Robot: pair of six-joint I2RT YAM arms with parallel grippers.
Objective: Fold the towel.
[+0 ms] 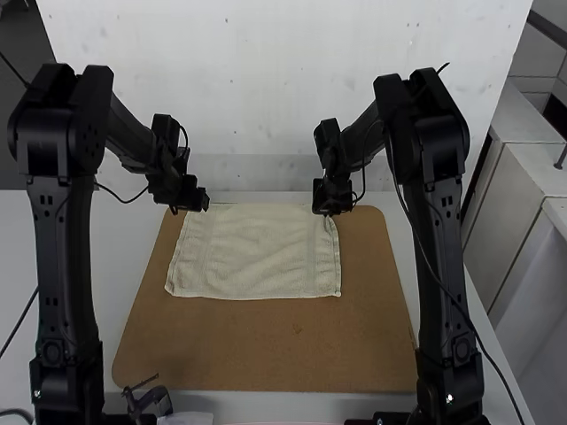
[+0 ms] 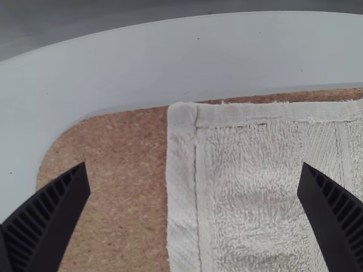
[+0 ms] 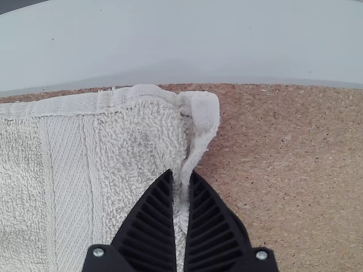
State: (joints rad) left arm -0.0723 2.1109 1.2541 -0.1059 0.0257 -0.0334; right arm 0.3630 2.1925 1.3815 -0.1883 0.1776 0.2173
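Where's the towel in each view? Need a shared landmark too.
High view: towel spread on the board's far half, right gripper at its far right corner.
Left wrist view: its far left corner, under the left gripper's spread fingers.
Right wrist view: its far right corner, side hem pinched between the fingers.
Shared landmark: brown board.

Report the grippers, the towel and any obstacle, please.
Towel spread on cork board. Left gripper open over one side edge; right gripper shut on the other. Possible snag: puckered edge there.
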